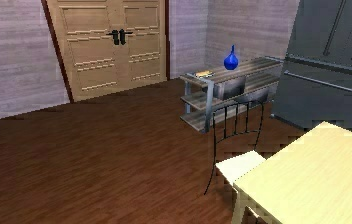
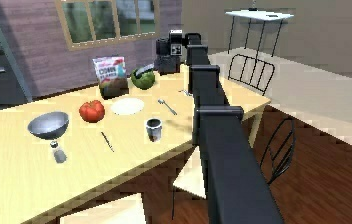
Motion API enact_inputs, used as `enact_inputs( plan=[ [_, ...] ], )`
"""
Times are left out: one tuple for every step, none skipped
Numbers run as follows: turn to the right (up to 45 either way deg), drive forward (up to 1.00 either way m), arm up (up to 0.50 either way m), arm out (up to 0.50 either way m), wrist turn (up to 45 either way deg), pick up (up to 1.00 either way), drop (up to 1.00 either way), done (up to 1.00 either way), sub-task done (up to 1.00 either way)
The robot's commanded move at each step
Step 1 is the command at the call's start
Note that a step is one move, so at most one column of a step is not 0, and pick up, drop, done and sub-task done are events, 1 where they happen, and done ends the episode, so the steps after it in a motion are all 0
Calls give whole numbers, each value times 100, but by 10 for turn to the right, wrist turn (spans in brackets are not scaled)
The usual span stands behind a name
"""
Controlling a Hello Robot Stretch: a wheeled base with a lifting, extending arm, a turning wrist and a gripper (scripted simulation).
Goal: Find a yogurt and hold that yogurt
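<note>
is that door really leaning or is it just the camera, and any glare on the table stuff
Forward view: the door leans only in the picture, a camera effect toward the side edge, not a real tilt. Arm side view: the window tilts the same way; the table is evenly lit, and the metal bowl carries a soft pale sheen, no harsh glare.

Forward view: one double door (image 1: pixel 114 45); one blue vase (image 1: pixel 231 58); one grey shelf unit (image 1: pixel 234 92); one chair (image 1: pixel 242 163); one pale table (image 1: pixel 304 178).

Arm side view: one long table (image 2: pixel 14 165); one metal bowl (image 2: pixel 47 125); one red fruit (image 2: pixel 92 110); one white plate (image 2: pixel 128 105); one dark cup (image 2: pixel 155 128); one fork (image 2: pixel 167 103); one window (image 2: pixel 109 20); two wire-backed chairs (image 2: pixel 250 70) (image 2: pixel 280 150).
</note>
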Motion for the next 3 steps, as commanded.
enact_inputs(
  plan=[
    [0, 0, -26, 0, 0, 0, 0, 0, 0],
    [0, 0, 0, 0, 0, 100, 0, 0, 0],
    [0, 0, 10, 0, 0, 0, 0, 0, 0]
  ],
)
